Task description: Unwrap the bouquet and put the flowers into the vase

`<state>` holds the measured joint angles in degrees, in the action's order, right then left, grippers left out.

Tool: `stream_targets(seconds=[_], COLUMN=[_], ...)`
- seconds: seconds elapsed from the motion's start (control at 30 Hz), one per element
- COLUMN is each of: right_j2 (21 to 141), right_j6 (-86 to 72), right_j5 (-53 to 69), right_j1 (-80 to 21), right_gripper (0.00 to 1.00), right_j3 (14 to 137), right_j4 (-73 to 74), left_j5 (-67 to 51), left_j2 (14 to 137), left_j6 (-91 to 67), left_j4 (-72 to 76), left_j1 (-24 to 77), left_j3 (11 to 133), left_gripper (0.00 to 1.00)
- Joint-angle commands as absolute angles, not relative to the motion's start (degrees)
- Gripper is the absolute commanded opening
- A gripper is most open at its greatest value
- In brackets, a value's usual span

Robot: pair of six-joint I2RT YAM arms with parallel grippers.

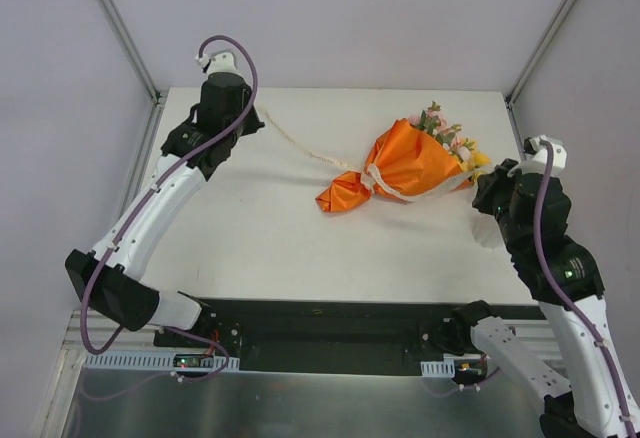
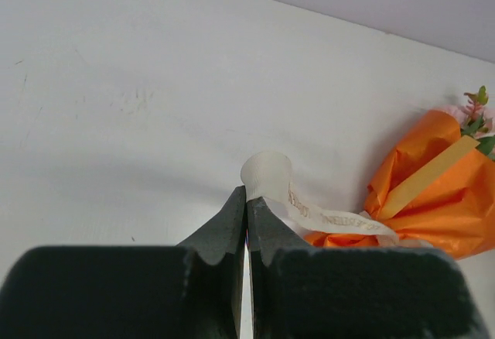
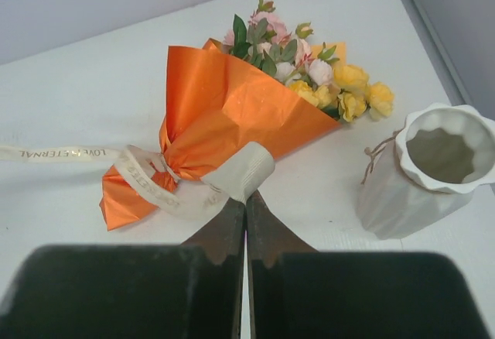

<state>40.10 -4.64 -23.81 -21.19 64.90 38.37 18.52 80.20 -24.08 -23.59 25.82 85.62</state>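
The bouquet (image 1: pixel 405 163) lies wrapped, right of centre in the top view. The left gripper (image 2: pixel 247 197) and right gripper (image 3: pixel 246 200) are each clamped on its cream ribbon (image 3: pixel 54 153). If the knot jams, pulling could drag it into the nearby vase (image 3: pixel 433 169).

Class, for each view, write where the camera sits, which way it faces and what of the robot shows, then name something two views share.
Top external: above and behind the bases, looking down on the table; left arm and right arm show.
Left wrist: on the left arm, facing low across the table toward the bouquet; left gripper shut on the ribbon.
Right wrist: on the right arm, facing bouquet and vase; right gripper shut on the ribbon.
Shared: both wrist views show bouquet and ribbon.
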Motion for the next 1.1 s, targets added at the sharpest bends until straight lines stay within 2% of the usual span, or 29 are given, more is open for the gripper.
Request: stream_targets(seconds=[0.0, 0.33, 0.47, 0.57, 0.8, 1.07], right_j2=[36.7, 29.8, 27.2, 26.2, 25.0, 23.2], right_j6=[-2.2, 2.1, 6.1, 5.0, -3.0, -8.4], right_j5=[-24.5, -17.8, -2.2, 4.2, 5.1, 2.0], right_j1=[-20.8, -20.9, -20.8, -20.9, -20.9, -20.8], right_gripper=[0.01, 0.01, 0.01, 0.02, 0.04, 0.04], right_j3=[67.7, 68.2, 66.7, 65.5, 59.3, 55.8], right_j4=[40.3, 40.5, 41.2, 44.2, 51.8, 61.2], left_j5=[19.5, 22.2, 21.0, 17.9, 13.1, 13.0], left_j2=[74.9, 73.5, 74.4, 75.8, 80.9, 87.4], left_j6=[-27.8, -27.4, -25.8, -25.5, -23.7, -23.0], left_j4=[-23.0, -23.0, -23.0, -23.0, -23.1, -23.1], left_j1=[24.8, 24.3, 24.0, 23.9, 23.8, 22.0], left_j3=[85.7, 86.7, 88.4, 89.2, 92.7, 97.3], left_gripper=[0.0, 0.0, 0.0, 0.0, 0.0, 0.0])
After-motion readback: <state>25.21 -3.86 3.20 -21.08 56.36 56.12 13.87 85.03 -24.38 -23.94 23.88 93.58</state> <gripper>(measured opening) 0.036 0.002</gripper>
